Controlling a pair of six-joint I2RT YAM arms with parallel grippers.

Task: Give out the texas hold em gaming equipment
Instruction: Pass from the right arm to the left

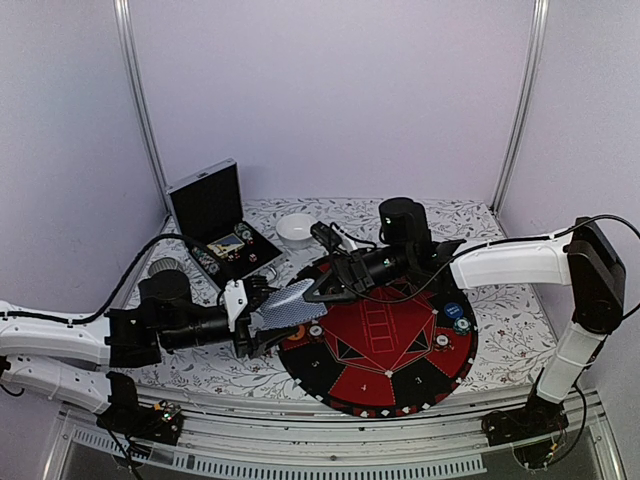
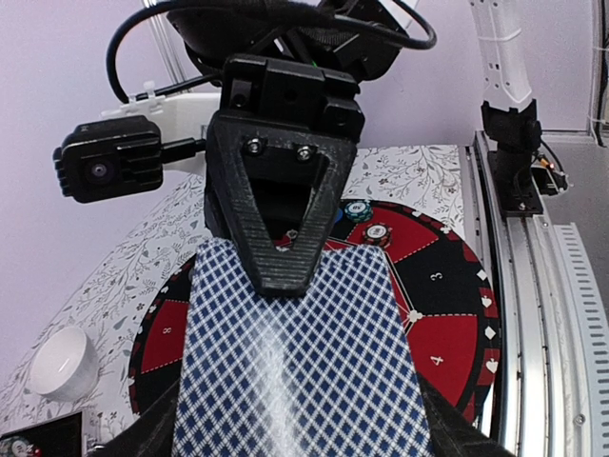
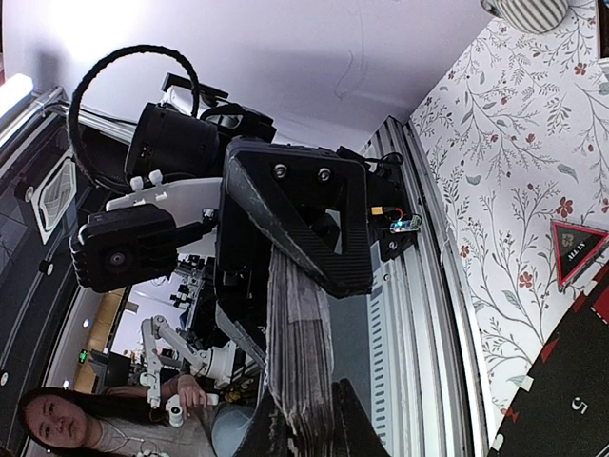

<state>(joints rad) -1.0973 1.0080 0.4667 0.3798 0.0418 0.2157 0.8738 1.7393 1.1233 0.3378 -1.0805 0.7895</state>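
Over on the left, the left arm reaches in low across the flowered tablecloth [image 1: 200,375], passing just in front of a ribbed grey cup [image 1: 160,268]. Behind that, the black-lined case [image 1: 210,205] stands open with its lid up, and the small coloured bits in its lower half include poker chips. The left gripper [image 1: 265,318] has a finger on either side of the near end of the deck of cards [image 1: 288,305]. I can't tell whether those fingers are pressing on it or only standing beside it. The deck is off the table, held flat between the two arms with its blue-and-white diamond backs upward, over the left rim of the round red-and-black mat [image 1: 385,375]. Further back a small white bowl [image 1: 296,228] sits on the cloth, just beyond the mat. The right gripper [image 1: 315,293] comes from the other side and is clamped on the far end of the deck. One ribbed black finger [image 2: 281,219] lies right on the top card. Out on the mat there is one poker chip [image 1: 315,330] near the left edge under the deck and another [image 1: 441,342] towards the right. At the right rim the blue button disc [image 1: 453,310] sits touching a third chip [image 1: 461,323]
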